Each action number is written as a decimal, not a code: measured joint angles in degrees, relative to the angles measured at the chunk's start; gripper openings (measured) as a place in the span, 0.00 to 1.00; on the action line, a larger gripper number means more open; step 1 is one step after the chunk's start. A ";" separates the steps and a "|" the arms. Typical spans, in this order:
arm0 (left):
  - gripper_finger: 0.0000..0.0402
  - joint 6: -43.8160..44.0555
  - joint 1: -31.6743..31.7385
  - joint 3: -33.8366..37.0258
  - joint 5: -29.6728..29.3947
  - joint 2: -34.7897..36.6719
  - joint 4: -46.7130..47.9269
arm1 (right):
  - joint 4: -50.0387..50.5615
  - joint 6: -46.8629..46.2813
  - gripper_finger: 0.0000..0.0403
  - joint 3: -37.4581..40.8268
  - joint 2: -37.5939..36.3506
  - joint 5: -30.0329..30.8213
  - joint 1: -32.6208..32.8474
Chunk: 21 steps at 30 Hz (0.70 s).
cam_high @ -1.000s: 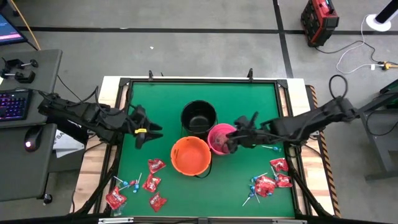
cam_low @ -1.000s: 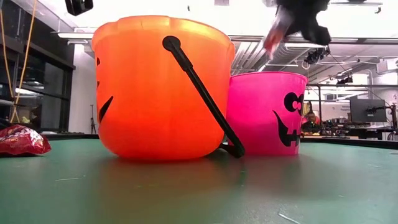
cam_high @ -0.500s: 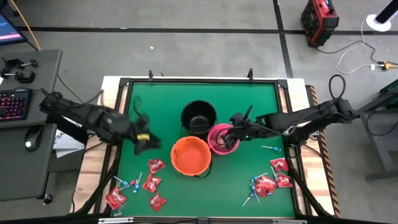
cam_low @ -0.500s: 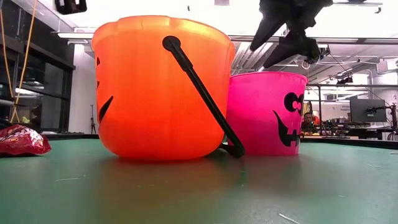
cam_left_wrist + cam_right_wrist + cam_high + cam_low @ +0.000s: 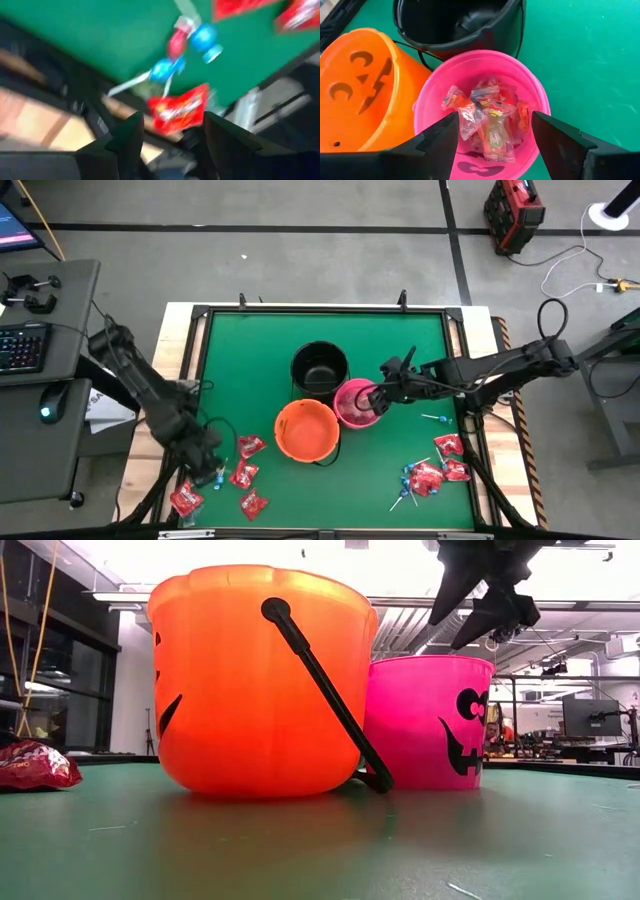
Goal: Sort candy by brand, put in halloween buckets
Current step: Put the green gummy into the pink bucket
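The left gripper [image 5: 207, 465], fingers apart, is held over the flat red shiny candy packets [image 5: 243, 474] and blue-headed lollipops [image 5: 202, 36] near the green worktop's [image 5: 260, 360] front left corner. At mid-worktop stand the orange plastic pail [image 5: 305, 431], the black pail [image 5: 320, 367] and the pink pail [image 5: 352, 402]. The right gripper [image 5: 384, 393], fingers spread and empty, is poised above the pink pail's clear-wrapped sweets [image 5: 487, 120]. More candy [image 5: 432, 472] lies near the front right corner.

Count of items on table
Three buckets are standing: black bucket [image 5: 320, 367], orange bucket [image 5: 306, 430], pink bucket [image 5: 356, 402]. Two grippers are showing: left gripper [image 5: 207, 470], right gripper [image 5: 385, 393].
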State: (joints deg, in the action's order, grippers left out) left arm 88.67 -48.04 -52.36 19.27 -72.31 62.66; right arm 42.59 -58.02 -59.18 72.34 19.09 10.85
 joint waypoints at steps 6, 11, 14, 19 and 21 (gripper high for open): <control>0.49 5.58 -2.19 6.17 7.19 -6.12 -8.61 | -0.08 1.44 0.60 0.00 0.02 0.99 0.00; 0.49 4.77 -1.85 11.69 11.83 -8.85 -13.86 | -0.15 1.48 0.60 0.00 0.02 1.77 0.00; 0.49 4.14 -1.81 12.66 11.19 -8.79 -14.11 | -0.17 1.26 0.60 0.00 0.03 1.77 0.00; 0.44 6.47 -1.93 12.90 10.41 -8.79 -18.07 | -0.17 1.11 0.60 0.00 0.04 1.95 0.00; 0.40 8.28 -2.08 12.85 9.45 -8.77 -21.41 | -0.17 1.14 0.60 0.00 0.04 2.04 0.00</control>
State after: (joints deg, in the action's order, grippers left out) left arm 96.95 -50.11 -39.51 28.71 -81.08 41.26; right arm 42.42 -56.87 -59.18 72.38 21.13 10.85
